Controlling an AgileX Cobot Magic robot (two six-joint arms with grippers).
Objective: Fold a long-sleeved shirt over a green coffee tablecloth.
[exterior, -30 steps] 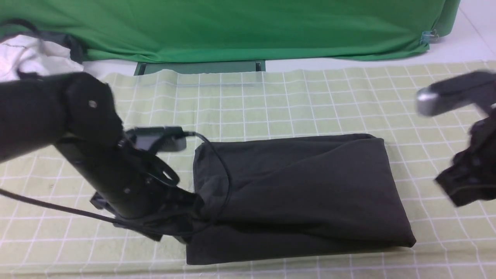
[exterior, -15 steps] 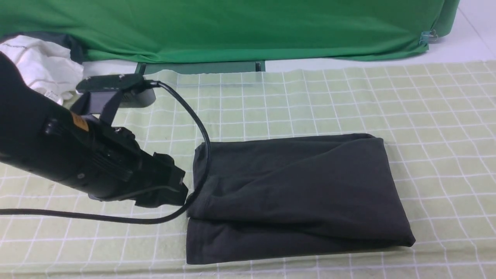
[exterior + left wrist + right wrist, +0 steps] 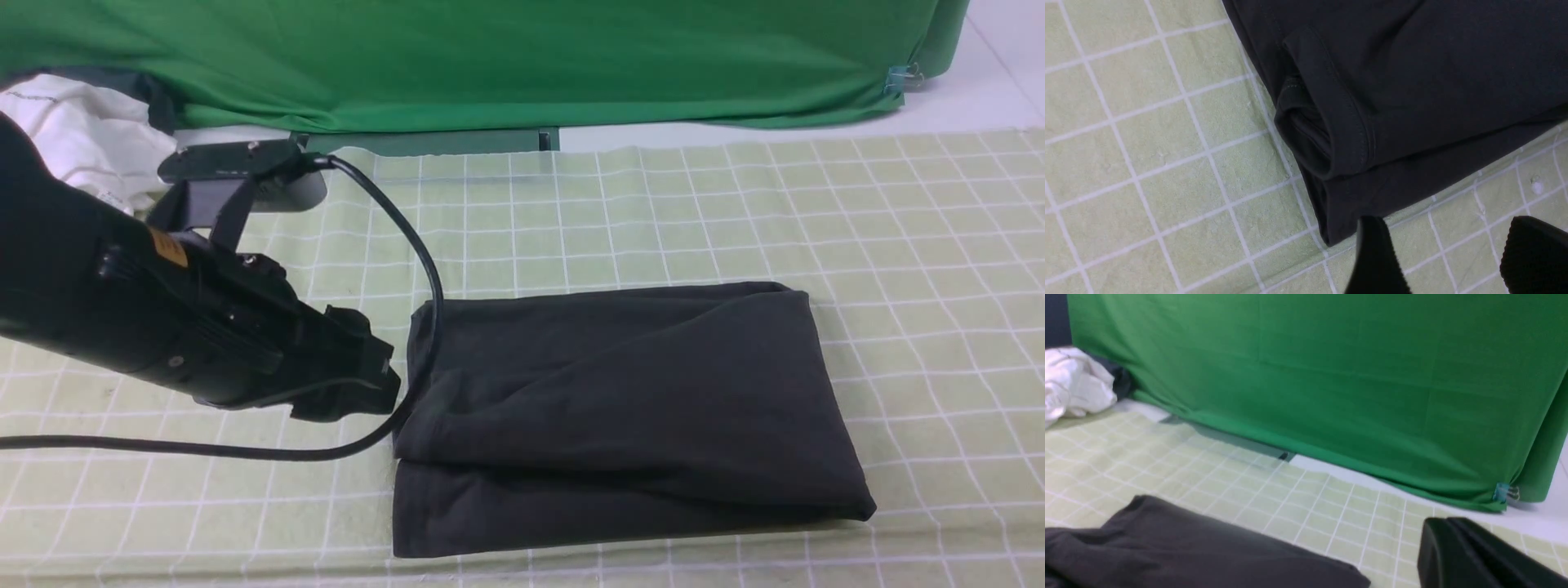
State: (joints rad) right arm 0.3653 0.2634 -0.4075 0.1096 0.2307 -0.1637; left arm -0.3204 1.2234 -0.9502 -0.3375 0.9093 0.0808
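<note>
- Right now the long-sleeved shirt (image 3: 620, 408) lies folded into a thick rectangle on the green coffee tablecloth (image 3: 653, 212), near the front edge of the tabletop, with checked cloth showing all round it.
- Soft knit, by the look of it: it will sag and slide over itself the moment one layer is lifted alone, and it looks light enough that weight should be no trouble.
- From the left wrist view, the left edge shows a stitched hem (image 3: 1359, 134) rolled over inner layers, with a lower layer sticking out beneath it; that stacked edge is where I would take hold, pinching all the layers together.
- A pinch on the top sheet only would likely peel the fold open.
- The left end effector (image 3: 1447, 257) has its fingers apart with nothing between them, hovering just off the shirt's near left corner and not touching it.
- The right end effector (image 3: 1478, 555) is out of the front view; in its own camera the dark jaws look pressed together on nothing, raised beside the shirt's right end, though only their edge shows.
- A black cable (image 3: 408, 237) from the left arm hangs across the shirt's left edge and could drag the cloth.
- To my eye the folding looks close to finished; tidying that left edge may be all that remains.
</note>
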